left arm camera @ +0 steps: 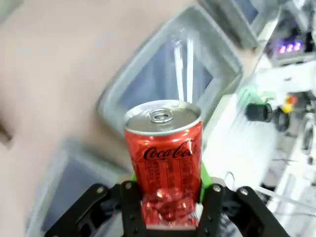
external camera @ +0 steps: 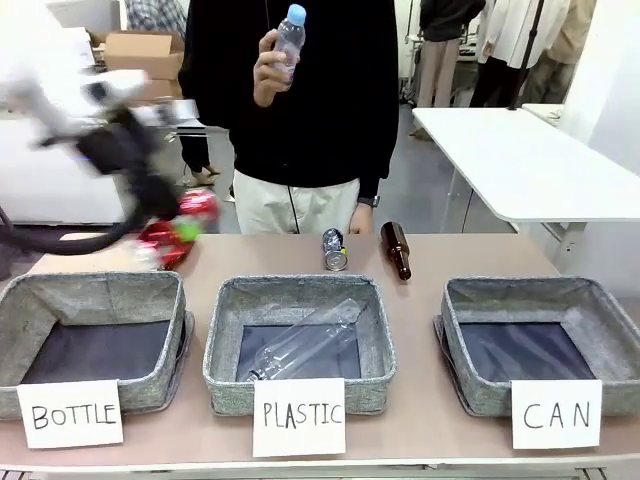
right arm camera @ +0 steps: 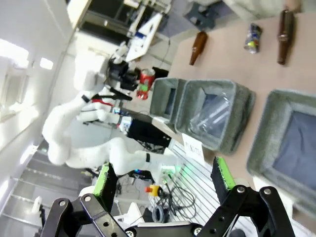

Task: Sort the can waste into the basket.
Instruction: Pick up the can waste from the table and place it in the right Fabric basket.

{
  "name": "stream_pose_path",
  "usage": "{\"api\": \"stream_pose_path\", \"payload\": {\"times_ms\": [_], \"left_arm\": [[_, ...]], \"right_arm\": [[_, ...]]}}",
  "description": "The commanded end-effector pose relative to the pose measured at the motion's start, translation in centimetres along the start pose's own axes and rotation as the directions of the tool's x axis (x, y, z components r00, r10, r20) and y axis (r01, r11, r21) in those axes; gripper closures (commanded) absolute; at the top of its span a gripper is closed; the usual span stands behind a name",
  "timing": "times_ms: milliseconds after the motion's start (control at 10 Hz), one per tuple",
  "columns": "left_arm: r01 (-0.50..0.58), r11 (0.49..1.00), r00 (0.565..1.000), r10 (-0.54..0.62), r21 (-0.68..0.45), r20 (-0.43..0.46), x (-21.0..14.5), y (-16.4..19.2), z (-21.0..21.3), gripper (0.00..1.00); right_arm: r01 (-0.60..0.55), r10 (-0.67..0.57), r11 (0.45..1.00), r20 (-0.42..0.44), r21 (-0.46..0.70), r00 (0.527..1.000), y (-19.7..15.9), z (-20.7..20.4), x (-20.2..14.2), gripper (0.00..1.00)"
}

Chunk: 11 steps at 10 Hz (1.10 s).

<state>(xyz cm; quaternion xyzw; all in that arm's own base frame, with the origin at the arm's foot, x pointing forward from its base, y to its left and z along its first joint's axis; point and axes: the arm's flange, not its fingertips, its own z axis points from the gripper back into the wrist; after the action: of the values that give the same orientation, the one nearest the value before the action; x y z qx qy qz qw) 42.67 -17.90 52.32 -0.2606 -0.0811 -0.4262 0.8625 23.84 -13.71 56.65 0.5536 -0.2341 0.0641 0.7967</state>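
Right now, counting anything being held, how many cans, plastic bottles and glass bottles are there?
Cans: 2, the red can in the jaws of the left gripper, the dark can on the table.
Clear plastic bottles: 2, one in the PLASTIC basket, one in the person's hand.
Brown glass bottles: 2, both on the table.
Total: 6.

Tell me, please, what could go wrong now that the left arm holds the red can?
The jaws of the left gripper clamp the red can around its crushed middle, so it could slip out.
The CAN basket sits far right, so a drop on the way could land in the PLASTIC basket.
A low path could hit the brown bottle.
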Motion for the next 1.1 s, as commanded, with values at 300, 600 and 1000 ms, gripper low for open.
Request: {"api": "stream_pose_path", "payload": {"times_ms": [300, 600, 1000], "left_arm": [[0.582, 0.8, 0.804, -0.593, -0.148, -0.045, 20.6, -12.9, -14.4, 0.56], [0.669, 0.681, 0.693, -0.717, -0.297, -0.081, 21.9, -21.7, -23.7, 0.56], [0.692, 0.672, 0.683, -0.727, -0.264, -0.061, 23.6, -23.0, -28.5, 0.56]], "right_arm": [[0.204, -0.196, 0.976, 0.097, -0.076, 0.976, -9.9, 13.7, -11.8, 0.0], [0.253, -0.242, 0.964, 0.127, -0.077, 0.962, -10.2, 13.9, -13.4, 0.0], [0.253, -0.242, 0.964, 0.127, -0.077, 0.962, -10.2, 13.9, -13.4, 0.0]]}}
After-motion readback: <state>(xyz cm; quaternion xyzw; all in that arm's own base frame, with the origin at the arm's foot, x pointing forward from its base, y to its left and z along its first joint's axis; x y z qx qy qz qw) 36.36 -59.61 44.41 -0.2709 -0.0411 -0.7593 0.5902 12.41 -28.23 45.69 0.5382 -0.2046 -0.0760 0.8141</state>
